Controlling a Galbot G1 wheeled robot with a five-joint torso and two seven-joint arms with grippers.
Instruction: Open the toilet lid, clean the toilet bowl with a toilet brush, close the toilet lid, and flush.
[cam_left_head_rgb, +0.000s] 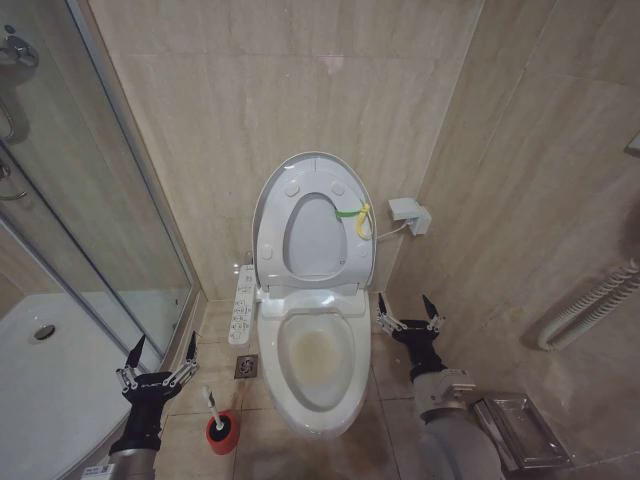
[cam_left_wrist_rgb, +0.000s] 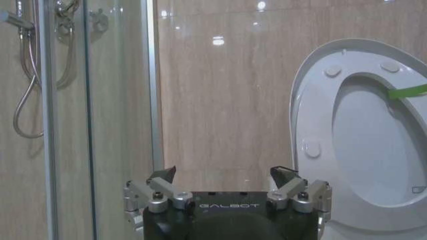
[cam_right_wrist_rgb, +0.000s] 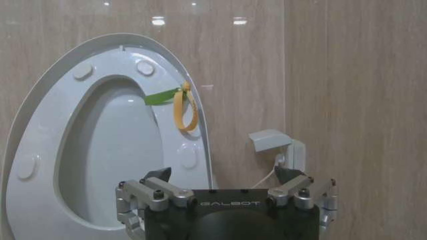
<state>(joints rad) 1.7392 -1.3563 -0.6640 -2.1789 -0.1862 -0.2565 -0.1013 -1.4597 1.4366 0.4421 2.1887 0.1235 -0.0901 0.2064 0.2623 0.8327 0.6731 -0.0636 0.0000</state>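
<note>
Left pincer at 7 o'clock, fingers spread, holding nothing; right pincer at 4 o'clock just beside the bowl, also spread and empty. Large glossy white oval plastic toilet lid already up against the beige wall with the white seat ring, yellow-green strap on its edge. White elongated ceramic toilet bowl at 6 o'clock, yellow-brown stain inside. Thin white-handled toilet brush stands in small red cup holder, on the floor between left pincer and bowl. Lid step looks done; next likely left pincer down onto the handle, narrow target, needs centring
</note>
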